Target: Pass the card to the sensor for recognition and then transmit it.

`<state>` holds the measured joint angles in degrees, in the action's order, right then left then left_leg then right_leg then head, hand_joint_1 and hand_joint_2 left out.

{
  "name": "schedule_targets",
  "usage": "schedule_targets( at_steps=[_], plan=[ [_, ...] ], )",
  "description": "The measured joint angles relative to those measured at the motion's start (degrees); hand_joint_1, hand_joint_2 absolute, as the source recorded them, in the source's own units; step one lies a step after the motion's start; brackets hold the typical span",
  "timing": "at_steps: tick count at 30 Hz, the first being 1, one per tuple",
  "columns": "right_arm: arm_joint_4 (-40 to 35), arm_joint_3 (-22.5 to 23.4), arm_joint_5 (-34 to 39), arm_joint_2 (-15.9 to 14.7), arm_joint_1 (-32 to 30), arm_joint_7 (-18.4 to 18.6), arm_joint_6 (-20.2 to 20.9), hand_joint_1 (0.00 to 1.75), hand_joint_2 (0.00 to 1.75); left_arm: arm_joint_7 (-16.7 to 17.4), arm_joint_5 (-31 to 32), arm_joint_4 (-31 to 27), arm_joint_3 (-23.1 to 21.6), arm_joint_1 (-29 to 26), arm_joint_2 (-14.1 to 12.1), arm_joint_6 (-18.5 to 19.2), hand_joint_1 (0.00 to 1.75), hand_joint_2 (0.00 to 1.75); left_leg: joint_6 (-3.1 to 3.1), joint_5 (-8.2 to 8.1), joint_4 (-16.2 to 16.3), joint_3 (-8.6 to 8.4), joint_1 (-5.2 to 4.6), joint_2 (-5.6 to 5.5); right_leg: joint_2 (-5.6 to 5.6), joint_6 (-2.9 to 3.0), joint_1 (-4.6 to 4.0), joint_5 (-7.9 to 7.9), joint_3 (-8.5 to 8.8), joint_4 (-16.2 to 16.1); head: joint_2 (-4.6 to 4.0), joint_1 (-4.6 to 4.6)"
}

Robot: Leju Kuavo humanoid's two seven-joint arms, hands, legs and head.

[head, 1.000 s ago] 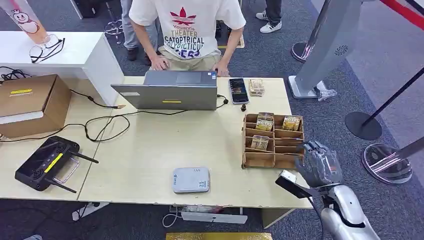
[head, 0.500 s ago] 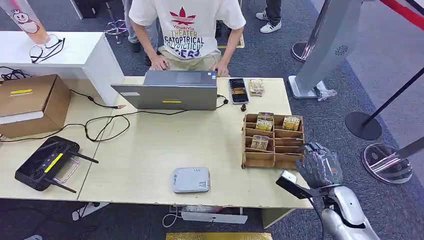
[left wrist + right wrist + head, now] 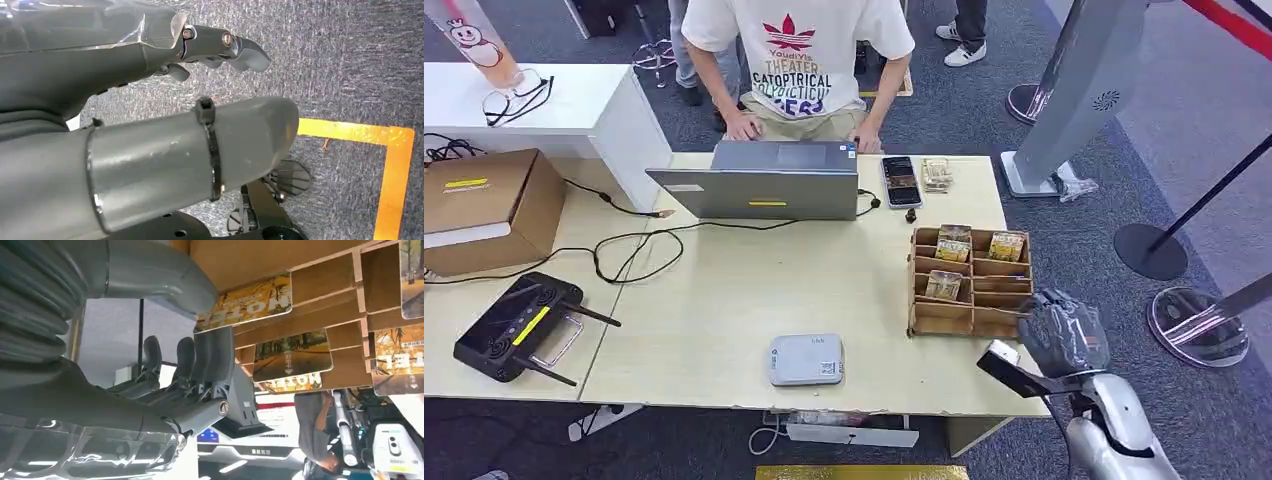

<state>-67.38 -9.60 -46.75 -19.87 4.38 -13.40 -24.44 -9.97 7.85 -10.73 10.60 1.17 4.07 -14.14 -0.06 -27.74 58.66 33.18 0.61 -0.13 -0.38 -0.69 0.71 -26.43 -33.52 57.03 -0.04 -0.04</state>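
Your right hand (image 3: 1064, 333) (thumb and fingers closing on a card) hovers just right of the card rack (image 3: 970, 282), cards (image 3: 943, 285) lying to its left.

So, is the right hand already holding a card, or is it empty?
Closing on a card. The right hand hovers beside the wooden card rack with a card between its thumb and fingers; the cards sit in their slots.

Your right hand (image 3: 1064, 332) hangs just beside the wooden card rack (image 3: 970, 283), at its near right corner; the rack's wall blocks any move leftward; open tabletop (image 3: 724, 300) lies between rack and sensor (image 3: 806, 359); the laptop (image 3: 764, 180) and a cable (image 3: 639, 245) bound the far side; fingers are closing on a card.
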Motion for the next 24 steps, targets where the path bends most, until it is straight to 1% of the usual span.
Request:
schedule_targets(
  at_steps=[2, 4, 5, 7, 8, 9, 12, 13, 18, 19, 24],
  plan=[
    [0.90, 0.00, 0.15, 0.07, 0.96, -0.55, 0.09, 1.50, 1.75, -0.11, 0.00, 0.00, 0.00, 0.00, -0.02, 0.02, 0.00, 0.00, 0.00, 0.00, 0.00, -0.01, 0.00, 0.01, 0.00, 0.00, 0.00, 0.00, 0.00, 0.00, 0.00, 0.00],
    [1.71, 0.00, 0.74, 0.11, 1.69, -1.05, 0.09, 1.47, 1.75, -0.17, 0.00, 0.00, 0.00, -0.01, -0.11, 0.02, 0.00, 0.00, 0.00, 0.01, 0.00, 0.00, 0.00, 0.01, -0.02, 0.00, 0.00, 0.00, 0.01, 0.00, 0.00, 0.00],
    [1.99, 0.00, 0.94, 0.13, 1.96, -1.25, 0.07, 1.50, 1.75, -0.17, 0.00, 0.02, 0.00, -0.02, -0.11, 0.02, 0.00, 0.00, 0.00, 0.01, 0.00, 0.00, 0.00, 0.01, -0.02, 0.00, 0.00, 0.00, 0.01, 0.00, 0.00, 0.00],
    [2.62, 0.00, 1.00, 0.20, 2.46, -1.57, 0.09, 1.50, 1.75, -0.15, 0.00, 0.02, 0.00, -0.01, -0.17, 0.00, 0.00, 0.00, 0.00, 0.01, 0.00, 0.00, 0.00, 0.01, -0.01, 0.00, 0.00, 0.00, 0.01, 0.00, 0.00, 0.00],
    [2.88, 0.00, 1.00, 0.24, 2.66, -1.62, 0.09, 1.47, 1.75, -0.15, -0.09, 0.00, 0.00, -0.01, -0.18, 0.00, 0.00, 0.00, 0.00, 0.01, 0.00, 0.00, 0.00, 0.01, -0.01, 0.00, 0.00, 0.00, 0.01, 0.00, 0.00, 0.00],
    [3.06, -0.02, 1.00, 0.26, 2.84, -1.66, 0.09, 1.50, 1.75, -0.15, -0.15, 0.00, 0.00, -0.02, -0.18, -0.02, 0.00, 0.00, 0.00, 0.01, 0.00, 0.00, 0.00, 0.00, -0.01, 0.00, 0.00, 0.00, 0.01, 0.00, 0.00, 0.00],
    [3.56, -0.02, 1.00, 0.39, 3.37, -1.70, 0.26, 1.48, 1.75, -0.15, -0.20, 0.00, 0.00, -0.02, -0.20, -0.02, 0.00, 0.00, 0.00, 0.00, 0.00, 0.00, 0.00, 0.01, -0.02, 0.00, 0.00, 0.00, 0.01, 0.00, 0.00, 0.00],
    [3.69, -0.04, 1.00, 0.44, 3.50, -1.70, 0.33, 1.52, 1.75, -0.15, -0.26, 0.00, 0.00, -0.03, -0.20, -0.02, 0.00, 0.00, 0.00, 0.00, 0.00, 0.00, 0.00, 0.01, -0.02, 0.00, 0.00, 0.00, 0.01, 0.00, 0.00, 0.00],
    [4.22, -0.04, 0.98, 0.61, 4.08, -1.70, 0.66, 1.55, 1.75, -0.15, -0.35, 0.00, 0.02, -0.04, -0.18, -0.02, 0.00, 0.00, 0.00, 0.00, 0.00, 0.00, 0.00, 0.01, -0.01, 0.00, 0.00, 0.00, 0.01, 0.00, 0.00, 0.00],
    [4.31, -0.07, 0.98, 0.63, 4.26, -1.70, 0.74, 1.52, 1.75, -0.13, -0.35, 0.00, 0.02, -0.04, -0.18, 0.00, 0.00, 0.00, 0.00, 0.00, 0.00, 0.00, 0.00, 0.00, -0.01, 0.01, 0.00, 0.01, 0.01, 0.00, 0.00, 0.00],
    [5.03, -0.31, 1.00, 0.68, 5.66, -2.23, 1.66, 1.55, 1.75, 0.04, -0.48, 0.00, 0.02, -0.03, -0.18, 0.00, 0.00, 0.00, 0.00, 0.01, 0.00, 0.00, 0.00, 0.01, -0.01, 0.02, 0.00, 0.02, 0.01, 0.00, 0.00, 0.00]
  ],
)
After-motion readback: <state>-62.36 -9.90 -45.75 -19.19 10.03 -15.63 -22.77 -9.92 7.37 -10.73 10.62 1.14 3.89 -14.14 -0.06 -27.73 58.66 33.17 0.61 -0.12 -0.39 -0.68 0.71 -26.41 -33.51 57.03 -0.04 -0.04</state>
